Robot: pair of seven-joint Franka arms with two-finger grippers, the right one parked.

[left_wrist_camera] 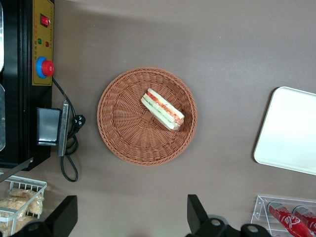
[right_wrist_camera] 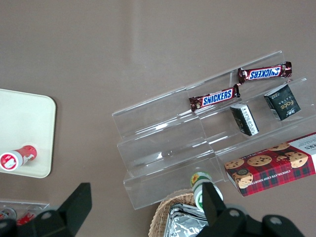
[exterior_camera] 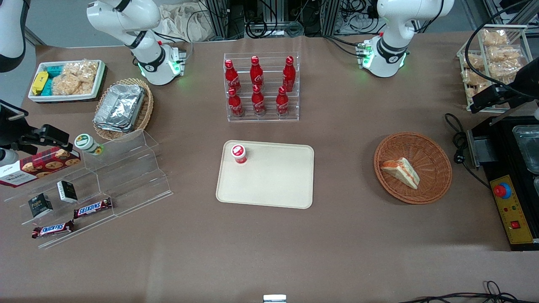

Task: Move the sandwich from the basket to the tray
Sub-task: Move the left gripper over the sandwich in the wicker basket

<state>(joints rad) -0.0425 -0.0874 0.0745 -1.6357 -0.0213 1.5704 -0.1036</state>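
While the sandwich (exterior_camera: pixel 401 171) lies on its side in the round reddish-brown basket (exterior_camera: pixel 438 156), the left arm's hand (left_wrist_camera: pixel 129 217) hangs high above the brown worktop (exterior_camera: pixel 269 252), empty, with its two dark fingers (left_wrist_camera: pixel 196 213) spread wide apart. Seen from the wrist camera, the basket sits directly below the hand and a little ahead of its fingertips, with the sandwich resting just off the basket's centre, its orange-red and green filling edge turned upward. Nothing touches the sandwich. Well apart from the hand, toward the parked arm's end of the worktop, lies the cream tray (exterior_camera: pixel 273 185), flat, with a small red-capped bottle (exterior_camera: pixel 238 153) standing in one corner. A black machine with a red button (exterior_camera: pixel 502 190) stands just beside the basket, toward the working arm's end. A clear rack of red bottles (exterior_camera: pixel 261 86) stands farther from the front camera than the tray.
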